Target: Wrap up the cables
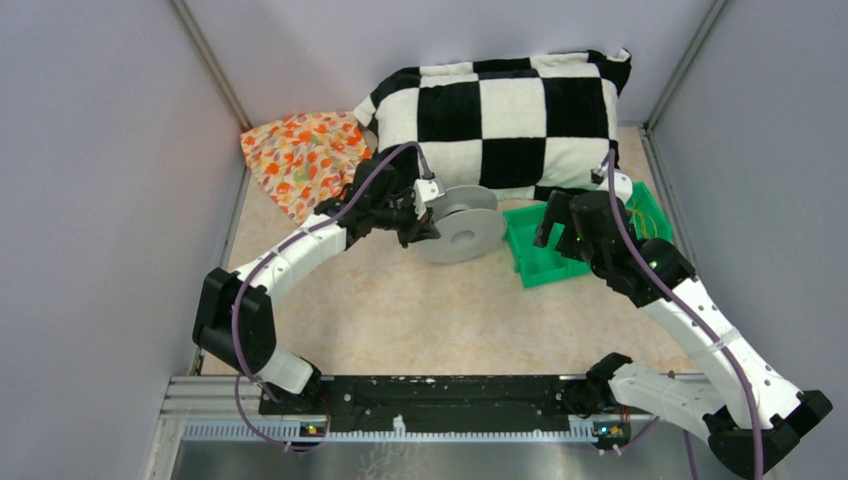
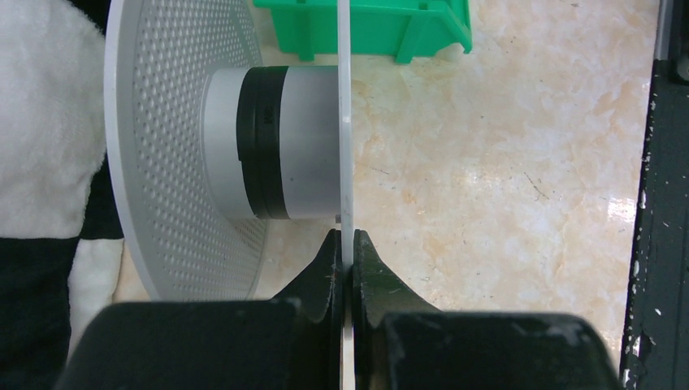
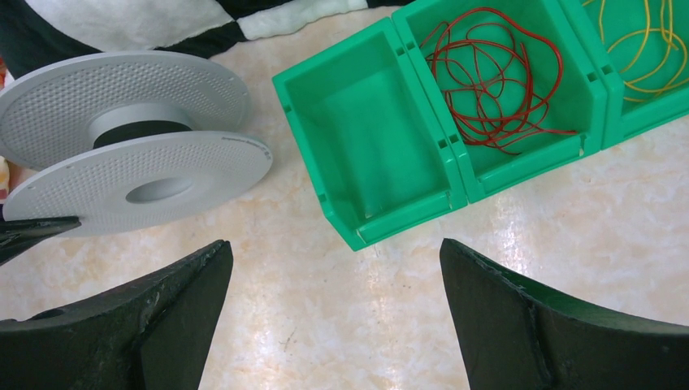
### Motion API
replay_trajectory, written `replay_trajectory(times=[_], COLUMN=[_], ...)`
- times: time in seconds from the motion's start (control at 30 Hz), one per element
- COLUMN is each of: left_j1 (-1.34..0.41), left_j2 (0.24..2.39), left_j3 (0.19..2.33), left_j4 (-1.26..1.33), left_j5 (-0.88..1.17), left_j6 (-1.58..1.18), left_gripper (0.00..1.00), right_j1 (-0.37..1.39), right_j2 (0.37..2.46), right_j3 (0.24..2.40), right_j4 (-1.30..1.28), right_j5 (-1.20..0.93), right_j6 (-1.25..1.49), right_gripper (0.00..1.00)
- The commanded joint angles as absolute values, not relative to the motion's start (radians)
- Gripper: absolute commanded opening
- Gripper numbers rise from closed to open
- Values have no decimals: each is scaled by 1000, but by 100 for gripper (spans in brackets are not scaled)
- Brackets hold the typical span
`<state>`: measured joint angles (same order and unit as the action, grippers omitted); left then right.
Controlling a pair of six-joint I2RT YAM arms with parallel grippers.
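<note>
Left gripper (image 2: 345,268) is clamped tight on the spool (image 2: 187,146), both fingers pinched together on the thin rim of the nearer flange, and the grey reel is held up on edge at mid-table, just in front of the checkered pillow (image 1: 510,110). So the reel is steadied and ready.

Over to the right gripper (image 3: 335,252): jaws spread wide apart, nothing between them, hovering over the bare table (image 1: 400,310) just near of the green bins (image 3: 402,221), which sit immediately right of the spool.

And there are the cables. The red cables (image 3: 496,81) lie in a loose tangle in the middle bin, and the yellow cables (image 3: 650,49) lie coiled in the bin on the far right, only partly in frame. The leftmost bin, the one closest to the spool, has nothing in it.

How far along? By my read, right at the start. No wire is in either hand, and none runs from bin to reel. The hub shows a grey core with one dark band around it (tape, or part of the reel itself, I can't tell which), but no red or yellow turns. What's left looks like nearly everything: reach into a bin, lift a strand, bring it across to the hub and wind it on.
</note>
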<state>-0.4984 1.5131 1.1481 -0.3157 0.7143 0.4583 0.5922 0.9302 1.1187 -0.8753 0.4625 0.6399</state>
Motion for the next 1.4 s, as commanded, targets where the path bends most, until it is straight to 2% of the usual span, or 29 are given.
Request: replay_trajectory(times=[0.0, 0.1, 0.2, 0.27, 0.43, 0.53, 0.67, 0.77, 0.83, 1.0, 1.27, 1.3, 1.37], left_j1=[-486, -484, -486, -506, -680, -726, -808, -835, -848, -858, -867, -867, -867], left_j2=[1527, 1544, 1520, 1481, 1347, 1396, 1474, 1483, 1508, 1581, 1586, 1587, 1598], left_j3=[1215, 1288, 1330, 1311, 1141, 1206, 1264, 1219, 1229, 1321, 1290, 1286, 1294], left_j4=[-260, -317, -325, -314, -104, -171, -240, -148, -139, -240, -230, -216, -210], left_j5=[659, 545, 323, 221, -185, -221, -407, -426, -454, -510, -393, -355, -288], left_j6=[424, 312, -49, -196, -361, -473, -519, -551, -560, -590, -597, -577, -559], left_gripper=[0, 0, 0, 0, 0, 0, 0, 0, 0, 0, 0, 3, 17], right_j1=[583, 584, 584, 584, 584, 583, 584, 583, 584, 585, 593, 593, 593], right_j2=[913, 889, 883, 891, 935, 955, 953, 941, 924, 871, 900, 906, 919], right_j3=[1129, 1111, 1097, 1105, 1142, 1155, 1147, 1114, 1061, 865, 815, 813, 812], right_j4=[-861, -860, -855, -859, -842, -830, -825, -804, -748, -547, -498, -496, -491], right_j5=[477, 484, 500, 519, 518, 506, 487, 450, 353, 134, 113, 111, 106], right_j6=[648, 652, 646, 637, 601, 595, 606, 610, 604, 636, 696, 700, 703], right_gripper=[99, 99, 99, 99, 99, 99, 99, 99, 98, 97, 97, 97, 97])
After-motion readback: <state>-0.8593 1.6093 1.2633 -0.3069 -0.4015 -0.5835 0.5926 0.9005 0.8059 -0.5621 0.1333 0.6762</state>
